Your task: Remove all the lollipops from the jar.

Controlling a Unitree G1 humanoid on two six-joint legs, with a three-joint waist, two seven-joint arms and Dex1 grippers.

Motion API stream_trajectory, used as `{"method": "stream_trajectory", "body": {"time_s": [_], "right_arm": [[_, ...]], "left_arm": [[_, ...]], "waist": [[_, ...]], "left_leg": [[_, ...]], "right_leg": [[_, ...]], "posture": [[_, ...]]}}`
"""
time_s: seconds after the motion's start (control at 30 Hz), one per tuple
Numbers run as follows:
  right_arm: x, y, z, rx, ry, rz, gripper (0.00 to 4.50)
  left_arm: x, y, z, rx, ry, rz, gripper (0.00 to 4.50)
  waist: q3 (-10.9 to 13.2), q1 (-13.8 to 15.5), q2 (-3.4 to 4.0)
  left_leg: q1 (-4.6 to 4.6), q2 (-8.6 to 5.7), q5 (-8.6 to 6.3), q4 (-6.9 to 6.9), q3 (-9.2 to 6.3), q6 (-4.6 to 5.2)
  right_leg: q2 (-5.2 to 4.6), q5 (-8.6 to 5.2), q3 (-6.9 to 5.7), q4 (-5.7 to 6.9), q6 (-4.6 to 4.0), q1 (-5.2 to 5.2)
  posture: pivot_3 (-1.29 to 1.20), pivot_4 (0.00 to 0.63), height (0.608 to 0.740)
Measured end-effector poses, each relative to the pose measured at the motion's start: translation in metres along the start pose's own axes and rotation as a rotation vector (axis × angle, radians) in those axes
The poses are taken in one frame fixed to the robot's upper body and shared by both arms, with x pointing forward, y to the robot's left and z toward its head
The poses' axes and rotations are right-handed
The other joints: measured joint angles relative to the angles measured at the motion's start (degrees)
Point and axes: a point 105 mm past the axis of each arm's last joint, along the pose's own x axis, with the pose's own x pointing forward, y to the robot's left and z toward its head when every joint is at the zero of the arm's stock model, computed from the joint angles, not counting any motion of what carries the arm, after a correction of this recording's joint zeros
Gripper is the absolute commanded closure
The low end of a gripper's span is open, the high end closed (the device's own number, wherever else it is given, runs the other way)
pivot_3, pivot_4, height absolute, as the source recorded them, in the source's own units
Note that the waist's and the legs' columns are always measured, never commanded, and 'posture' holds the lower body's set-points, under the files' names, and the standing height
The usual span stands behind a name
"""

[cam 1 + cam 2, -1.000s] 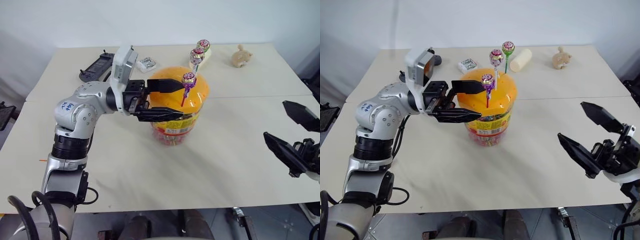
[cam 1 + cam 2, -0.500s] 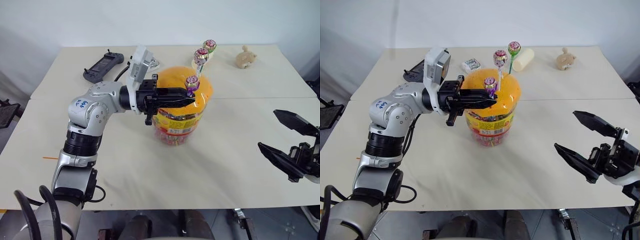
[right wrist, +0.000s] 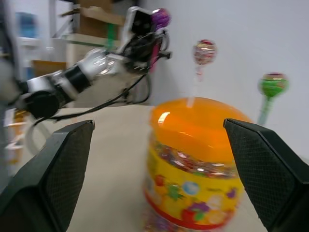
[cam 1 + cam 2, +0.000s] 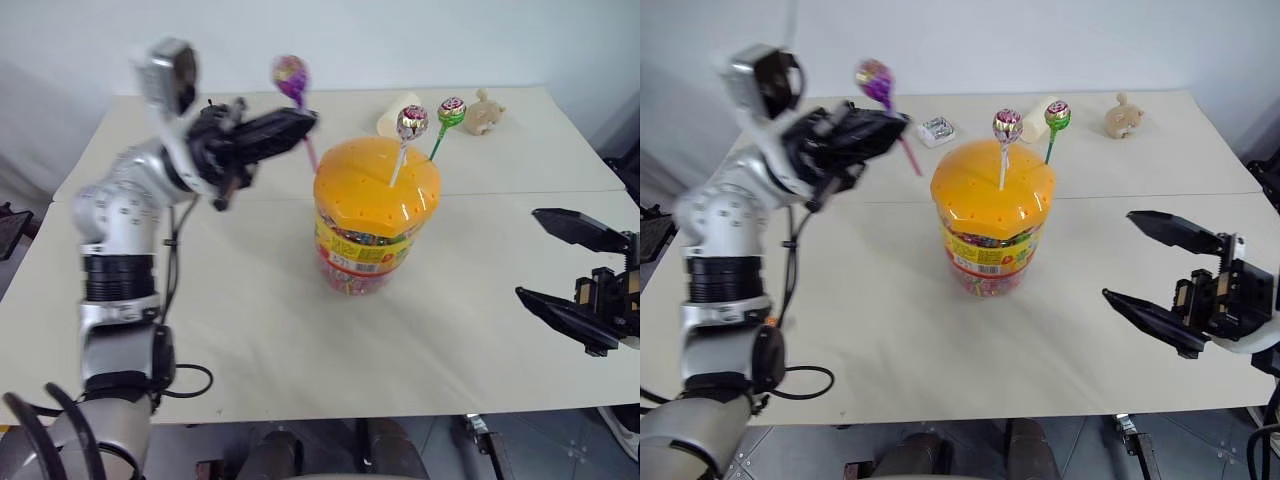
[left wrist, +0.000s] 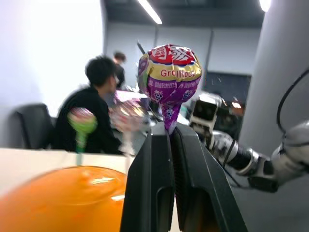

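The left gripper (image 4: 902,122) has pulled the purple lollipop (image 4: 876,82) out of the jar (image 4: 992,219) and lifted it up toward the table's left edge. Its two fingers are squeezed tight on the pink stick, just under the candy. The table (image 4: 890,330) is big and pale. The jar stands near its middle, with an orange lid full of little holes. Two lollipops are still stuck in the lid: a pink one (image 4: 1007,126) and a green one (image 4: 1057,115), on the side nearer the far edge. The right gripper (image 4: 1145,260) hangs by the table's right edge, its fingers spread wide with nothing in them. Near the far edge lie a cream roll (image 4: 1038,118), a small tan toy (image 4: 1123,116) and a little silver packet (image 4: 937,130).
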Motion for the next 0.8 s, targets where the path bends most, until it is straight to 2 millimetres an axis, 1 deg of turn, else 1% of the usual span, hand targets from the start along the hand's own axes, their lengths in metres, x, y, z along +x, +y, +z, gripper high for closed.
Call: {"method": "stream_trajectory", "body": {"time_s": [0.03,0.07,0.13,0.2,0.27,0.33,0.4,0.47,0.57,0.63,0.7,0.77,0.8], "right_arm": [[0.000,0.000,-0.001,0.009,0.003,0.012,0.00],[0.002,0.000,-0.003,0.021,0.003,0.037,0.00],[0.005,0.003,-0.004,0.036,0.003,0.086,0.00],[0.008,0.005,-0.005,0.049,-0.004,0.125,0.00],[0.010,0.006,-0.005,0.052,-0.013,0.153,0.00],[0.015,0.011,-0.007,0.051,-0.017,0.210,0.00],[0.017,0.020,-0.012,0.045,-0.005,0.280,0.00],[0.017,0.025,-0.019,0.045,0.005,0.326,0.00],[0.020,0.028,-0.022,0.018,0.002,0.376,0.00],[0.018,0.027,-0.024,0.002,0.014,0.385,0.00],[0.015,0.025,-0.031,0.006,0.035,0.384,0.00],[0.013,0.023,-0.037,0.012,0.052,0.371,0.00],[0.012,0.022,-0.038,0.012,0.057,0.364,0.00]], "left_arm": [[-0.007,-0.001,0.002,0.003,0.013,0.021,4.46],[-0.019,-0.002,0.001,0.000,0.035,0.061,4.46],[-0.049,-0.003,-0.007,-0.024,0.080,0.179,4.46],[-0.106,-0.012,-0.027,-0.072,0.171,0.421,4.46],[-0.149,-0.025,-0.048,-0.138,0.226,0.600,4.46],[-0.187,-0.047,-0.063,-0.159,0.273,0.761,4.46],[-0.230,-0.080,-0.078,-0.177,0.357,0.945,4.46],[-0.259,-0.111,-0.085,-0.194,0.387,1.105,4.46],[-0.272,-0.134,-0.079,-0.163,0.399,1.210,4.46],[-0.279,-0.148,-0.082,-0.157,0.427,1.250,4.46],[-0.285,-0.162,-0.095,-0.183,0.445,1.286,4.46],[-0.289,-0.167,-0.110,-0.213,0.462,1.316,4.46],[-0.290,-0.167,-0.114,-0.227,0.468,1.324,4.25]], "waist": [[0.00,0.03,0.00],[0.00,0.06,0.00],[-0.01,0.10,0.01],[-0.01,-0.71,0.01],[0.01,-0.93,-0.02],[0.05,-0.78,-0.10],[0.05,-0.97,-0.11],[0.08,-0.61,-0.19],[0.09,1.05,-0.24],[0.10,1.74,-0.19],[0.10,1.89,-0.14],[0.10,2.06,-0.15],[0.10,2.08,-0.15]], "left_leg": [[0.00,-0.02,0.00,0.00,0.00,0.00],[-0.01,-0.04,0.00,0.00,0.00,0.01],[0.00,-0.04,0.00,-0.06,-0.01,0.01],[0.03,0.01,-0.01,-0.23,-0.02,0.00],[0.00,0.04,-0.01,-0.25,-0.05,-0.01],[-0.04,0.03,-0.02,-0.21,-0.09,-0.01],[-0.01,0.04,-0.06,-0.28,-0.05,0.02],[-0.05,0.03,-0.09,-0.24,-0.06,0.05],[0.05,0.01,-0.08,-0.16,-0.27,0.08],[0.29,0.03,-0.09,-0.18,-0.36,0.09],[0.34,0.04,-0.11,-0.21,-0.35,0.11],[0.33,0.05,-0.12,-0.22,-0.38,0.10],[0.31,0.07,-0.12,-0.22,-0.41,0.09]], "right_leg": [[-0.02,0.00,0.00,0.00,0.00,0.00],[-0.04,0.00,0.01,0.00,0.00,0.00],[-0.06,0.00,0.02,0.00,0.00,0.00],[-0.01,-0.01,0.07,-0.03,-0.02,-0.07],[-0.01,-0.02,0.04,-0.05,-0.05,-0.09],[-0.03,-0.02,0.01,-0.12,-0.05,-0.06],[-0.03,-0.03,0.06,-0.18,-0.06,-0.04],[-0.06,-0.03,0.04,-0.45,-0.05,0.01],[-0.23,0.01,0.06,-0.63,-0.05,0.37],[-0.22,0.02,0.01,-0.83,-0.06,0.74],[-0.23,0.02,0.01,-0.88,-0.06,0.79],[-0.22,0.02,-0.04,-0.88,-0.06,0.78],[-0.21,0.03,-0.06,-0.88,-0.06,0.77]], "posture": [[0.00,0.150,0.740],[0.00,0.150,0.740],[0.00,0.150,0.740],[0.00,0.150,0.740],[0.00,0.150,0.740],[0.00,0.150,0.740],[0.00,0.150,0.740],[0.00,0.150,0.740],[0.00,0.150,0.740],[0.00,0.150,0.740],[0.00,0.150,0.740],[0.00,0.150,0.740],[0.00,0.150,0.740]]}}
